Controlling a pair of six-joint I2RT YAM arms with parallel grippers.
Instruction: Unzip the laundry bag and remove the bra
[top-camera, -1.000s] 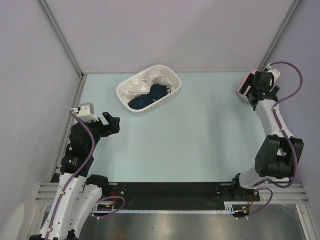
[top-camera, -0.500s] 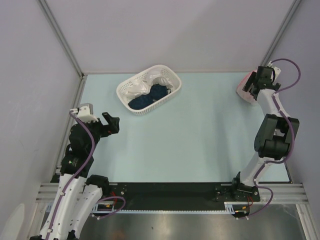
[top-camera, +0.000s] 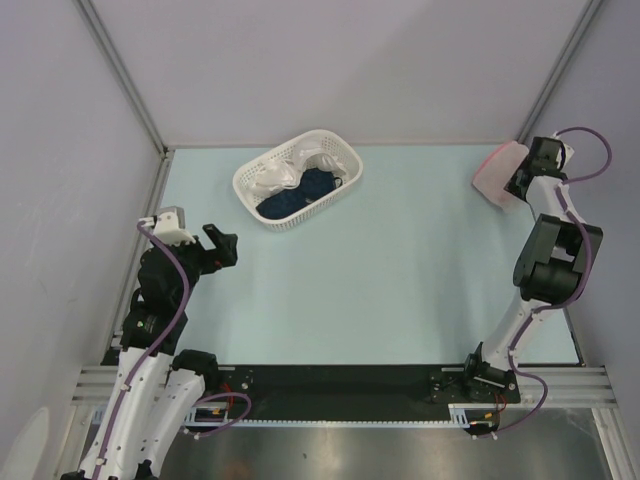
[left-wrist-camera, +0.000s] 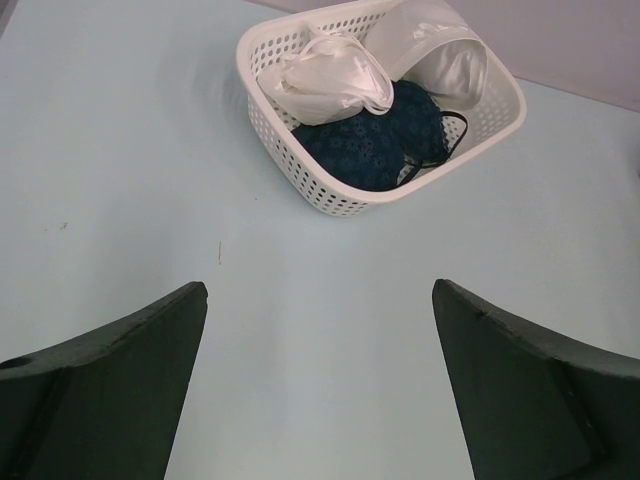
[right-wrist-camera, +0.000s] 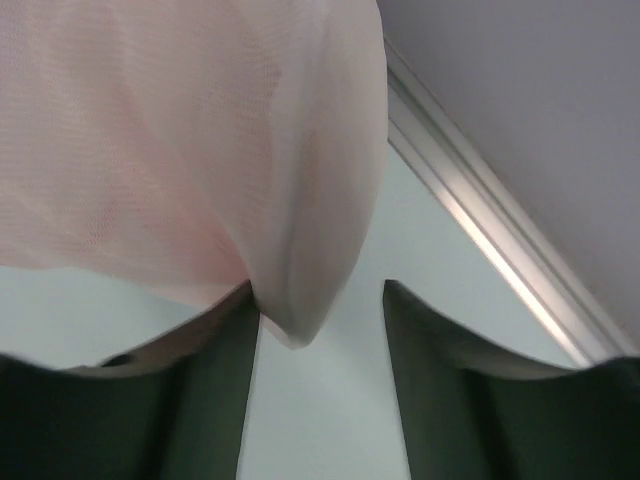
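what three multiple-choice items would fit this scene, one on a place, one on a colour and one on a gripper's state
1. Where on the table is the laundry bag?
A. near left corner
B. far right corner, at the right gripper
C. middle

2. What colour is the darker cloth in the basket?
A. dark blue
B. red
C. green

3. How is the left gripper?
A. shut on the laundry bag
B. open, nothing between its fingers
C. shut on the basket's rim

Key:
1 B: the top view shows the pink-tinged bag by the far right wall, and its edge hangs between the right gripper's fingers in the right wrist view.
2 A: the lacy cloth beside the white ones is dark blue.
3 B: only bare table shows between its spread fingers.
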